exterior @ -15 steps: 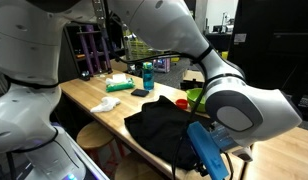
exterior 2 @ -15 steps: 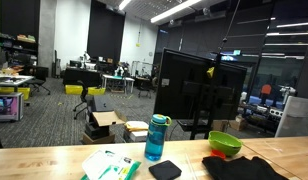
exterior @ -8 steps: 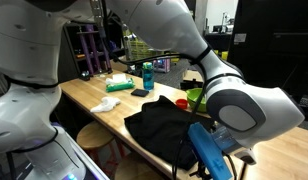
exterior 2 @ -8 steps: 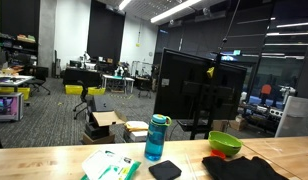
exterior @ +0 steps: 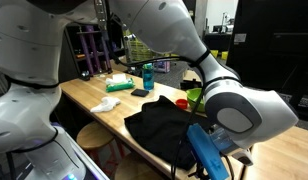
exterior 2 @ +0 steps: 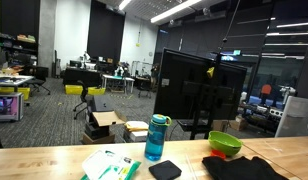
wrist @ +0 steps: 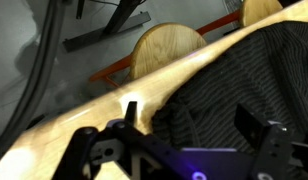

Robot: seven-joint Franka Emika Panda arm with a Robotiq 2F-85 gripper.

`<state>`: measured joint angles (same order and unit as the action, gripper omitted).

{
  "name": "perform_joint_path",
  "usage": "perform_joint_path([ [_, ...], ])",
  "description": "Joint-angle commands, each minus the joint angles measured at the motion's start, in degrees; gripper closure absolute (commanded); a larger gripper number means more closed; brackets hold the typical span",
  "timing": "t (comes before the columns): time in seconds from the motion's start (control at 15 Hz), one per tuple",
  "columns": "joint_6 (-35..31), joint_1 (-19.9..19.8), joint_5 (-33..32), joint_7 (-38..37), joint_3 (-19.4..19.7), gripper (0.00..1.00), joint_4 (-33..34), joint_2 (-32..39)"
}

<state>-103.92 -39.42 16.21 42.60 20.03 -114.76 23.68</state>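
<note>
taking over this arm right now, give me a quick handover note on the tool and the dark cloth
Tool: open, holding nothing, poised above the edge of the dark cloth by the table's rim.
Things: the cloth lies crumpled on the wooden table. The green bowl sits just behind it, with the blue bottle and a flat black item farther along.
Done: nothing gripped.
Left: the cloth is not yet grasped or lifted.

The white arm (exterior: 184, 45) curves from top centre to lower right; the hand (wrist: 179, 138), along the wrist view's bottom edge, gapes wide.
</note>
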Motion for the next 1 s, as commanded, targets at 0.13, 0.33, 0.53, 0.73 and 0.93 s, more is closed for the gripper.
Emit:
perform_joint_path([
  [0.13, -1.5, -0.3, -0.7, -1.9, -1.6, 0.00, -0.6, 0.5],
  [0.33, -1.6, -0.2, -0.6, -2.4, -2.3, 0.09, -0.6, 0.9],
  [0.53, -1.7, -0.2, -0.8, -2.8, -2.7, 0.40, -0.5, 0.8],
  [0.73, -1.9, -0.3, -0.8, -2.7, -2.6, 0.62, -0.4, 0.4],
  [0.93, -1.8, -0.4, -0.8, -2.6, -2.7, 0.87, -0.5, 0.3],
])
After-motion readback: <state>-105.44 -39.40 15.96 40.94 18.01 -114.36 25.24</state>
